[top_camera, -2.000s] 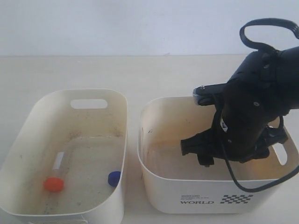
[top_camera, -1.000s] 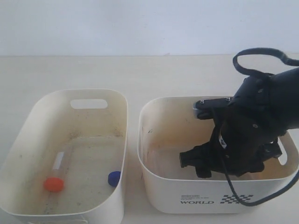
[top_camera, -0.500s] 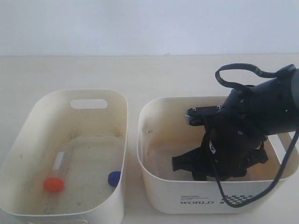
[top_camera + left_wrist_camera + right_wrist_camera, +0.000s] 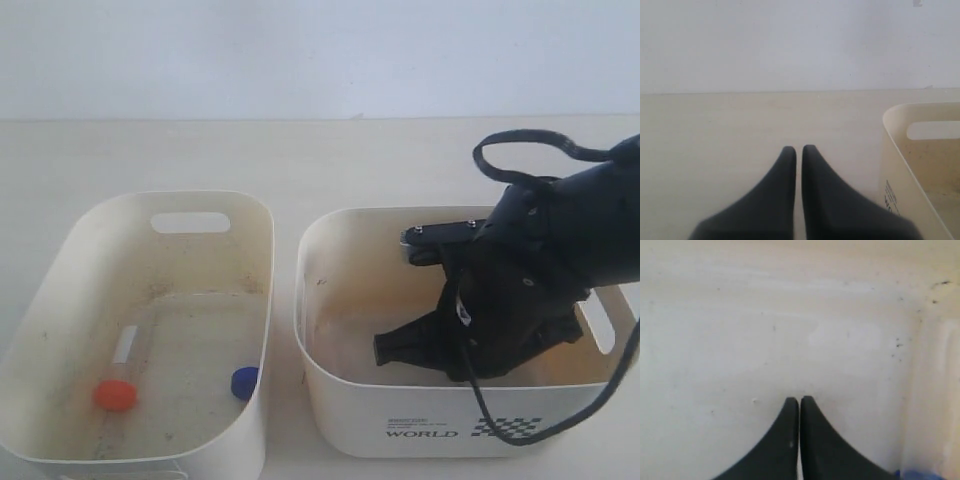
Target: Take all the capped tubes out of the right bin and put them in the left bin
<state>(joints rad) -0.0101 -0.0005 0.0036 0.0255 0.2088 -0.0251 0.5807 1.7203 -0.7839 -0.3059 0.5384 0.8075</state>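
Hanging low inside the cream plastic right bin (image 4: pixel 340 400), the rounded tub with black "WORLD" lettering and a checker patch on its side, the black right arm (image 4: pixel 530 280) takes up most of that tub's right side. The right gripper (image 4: pixel 800 402) is pressed fully together. Its black fingers (image 4: pixel 785 440) touch along their length with nothing caught between them, and the tips sit close over the tub's pale, speckled inner surface. A sliver of blue (image 4: pixel 917 474) shows near the gripper by the tub's wall, but too little of it is visible to say what it is. Seen from outside, the arm hides whatever lies on the floor beneath it.

The plain cream plastic left bin (image 4: pixel 60 300), grimy inside with an oval handle cutout at its far end, stands just beside the right bin with a narrow gap between them. On its floor lies a clear capped tube with an orange-red round cap (image 4: pixel 115 394) and a white label strip along its body. A blue-capped tube (image 4: pixel 243 382) rests by the wall nearest the right bin; only its cap shows clearly.

The left gripper (image 4: pixel 796 152) hovers over the pale beige tabletop (image 4: pixel 715 130), its black fingers closed to a hairline slit and holding nothing.
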